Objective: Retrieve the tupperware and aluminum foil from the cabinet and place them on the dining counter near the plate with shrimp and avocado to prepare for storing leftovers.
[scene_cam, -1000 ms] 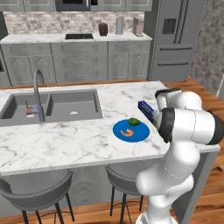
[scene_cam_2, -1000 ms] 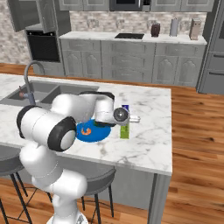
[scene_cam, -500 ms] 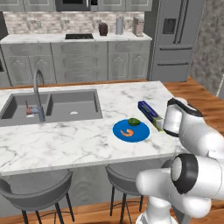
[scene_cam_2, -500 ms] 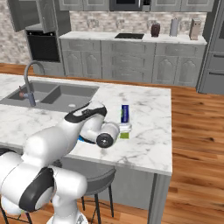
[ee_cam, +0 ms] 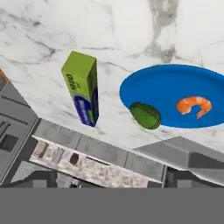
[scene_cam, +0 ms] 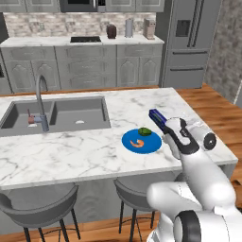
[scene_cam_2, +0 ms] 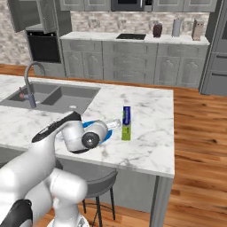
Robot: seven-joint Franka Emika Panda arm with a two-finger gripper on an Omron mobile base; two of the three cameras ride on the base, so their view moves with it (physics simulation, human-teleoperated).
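The aluminum foil point(scene_cam: 158, 119), a dark-blue box with a green side, lies on the marble dining counter point(scene_cam: 85, 156) just right of the blue plate point(scene_cam: 142, 142). The plate point(ee_cam: 175, 94) carries an orange shrimp point(ee_cam: 194, 105) and a green avocado piece point(ee_cam: 145, 115). In the hand view, which is rolled upside down, the foil point(ee_cam: 83, 92) lies apart from the plate. My gripper point(scene_cam: 169, 128) hovers high by the counter's near edge, well back from the foil point(scene_cam_2: 127, 122) and the plate point(scene_cam_2: 91, 128). Its fingers are wide open and empty. The tupperware is out of view.
A steel double sink point(scene_cam: 56, 113) with an arched faucet point(scene_cam: 40, 101) takes up the counter's left. Two grey stools point(scene_cam: 40, 208) stand under the near edge. A grey cabinet with its door swung open point(scene_cam_2: 31, 15) is at the far left, and the back worktop holds canisters point(scene_cam: 128, 27).
My arm has swung from above the foil and plate back toward the counter's near edge, its elbow dropping low. The foil and plate have stayed in place.
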